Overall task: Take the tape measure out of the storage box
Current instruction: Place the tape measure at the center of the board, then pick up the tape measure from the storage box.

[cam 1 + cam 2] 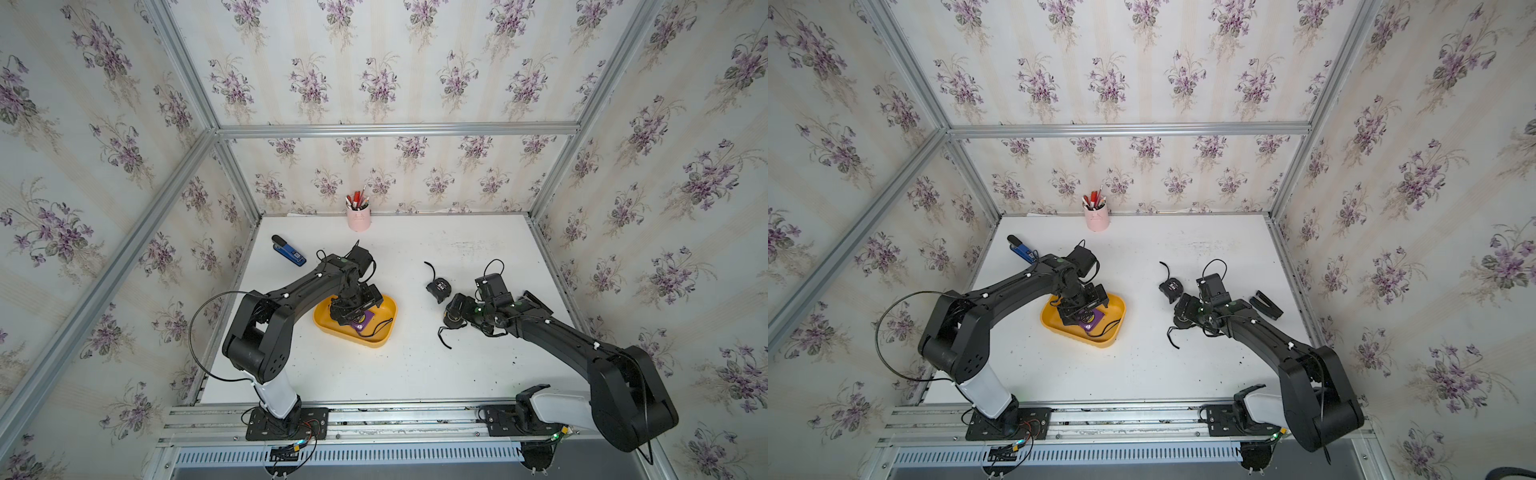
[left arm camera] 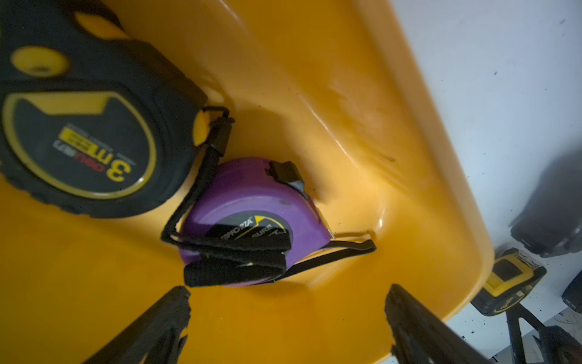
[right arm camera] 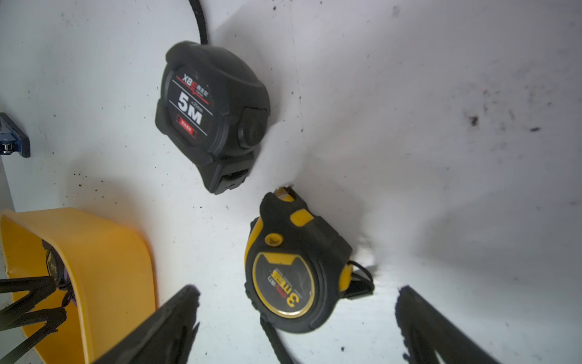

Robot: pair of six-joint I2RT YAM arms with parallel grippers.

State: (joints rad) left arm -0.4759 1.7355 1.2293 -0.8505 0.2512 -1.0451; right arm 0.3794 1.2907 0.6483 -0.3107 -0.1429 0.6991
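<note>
Yellow storage box point(image 1: 388, 309), purple tape measure point(image 2: 252, 195), black-and-yellow tape measure point(image 2: 78, 132), pink pen cup point(image 1: 358, 220), stapler point(image 1: 289, 251) apparently blue, wallpaper point(image 1: 374, 62) cream with violet florals.

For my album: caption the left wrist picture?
Open left gripper above storage box holding purple tape measure and black tape measure.

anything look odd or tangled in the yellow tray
Yes. In the tray, the strap of the black-and-yellow tape measure lies draped across the purple tape measure, so lifting either might drag the other.
</note>
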